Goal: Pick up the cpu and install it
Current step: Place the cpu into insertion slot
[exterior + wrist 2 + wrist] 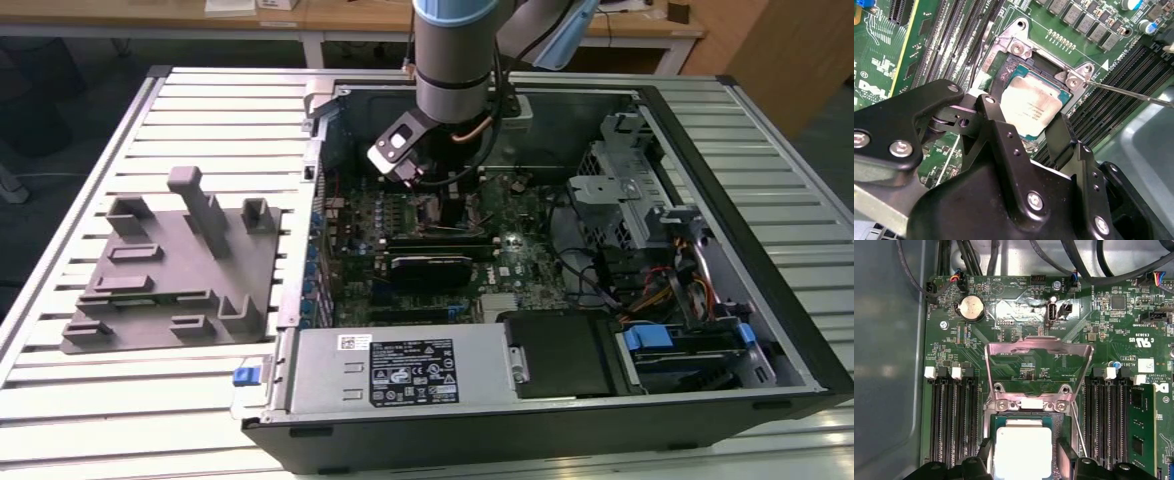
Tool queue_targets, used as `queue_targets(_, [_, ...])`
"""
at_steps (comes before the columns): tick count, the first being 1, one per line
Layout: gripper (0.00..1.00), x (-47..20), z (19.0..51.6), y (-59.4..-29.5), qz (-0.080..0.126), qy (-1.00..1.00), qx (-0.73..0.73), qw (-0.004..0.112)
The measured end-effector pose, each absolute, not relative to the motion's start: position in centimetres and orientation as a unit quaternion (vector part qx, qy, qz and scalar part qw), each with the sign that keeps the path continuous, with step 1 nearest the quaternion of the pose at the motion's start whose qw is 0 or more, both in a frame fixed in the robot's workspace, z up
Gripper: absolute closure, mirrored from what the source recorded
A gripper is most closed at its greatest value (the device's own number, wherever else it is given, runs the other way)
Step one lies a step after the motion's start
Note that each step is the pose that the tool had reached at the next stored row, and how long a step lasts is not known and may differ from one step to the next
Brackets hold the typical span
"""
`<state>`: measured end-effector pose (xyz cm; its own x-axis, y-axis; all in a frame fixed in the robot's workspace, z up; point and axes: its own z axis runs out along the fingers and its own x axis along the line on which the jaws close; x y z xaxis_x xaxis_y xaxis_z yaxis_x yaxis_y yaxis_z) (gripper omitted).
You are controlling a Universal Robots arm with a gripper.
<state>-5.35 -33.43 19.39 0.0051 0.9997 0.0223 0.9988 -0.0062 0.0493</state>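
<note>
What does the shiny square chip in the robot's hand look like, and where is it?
The cpu is a small flat square with a silver-grey metal top, faint print on it and a thin green rim. The hand grips it by two opposite edges with black fingers. It lies roughly flat at the open socket on the green motherboard, whose metal lid is flipped up. Whether it is fully seated cannot be told.

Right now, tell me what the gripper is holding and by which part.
The cpu, clamped in the gripper by two opposite edges, over the socket.
</note>
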Motion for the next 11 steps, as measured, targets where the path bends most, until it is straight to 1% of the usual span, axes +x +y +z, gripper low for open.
queue_targets(4, [0.4,-5.36,19.48,-33.45,0.021,0.705,0.709,0.014])
queue_targets(5, [0.47,-5.36,19.5,-33.44,0.02,0.705,0.709,0.015])
queue_targets(11, [0.47,-5.35,19.49,-33.44,0.017,0.705,0.709,0.018])
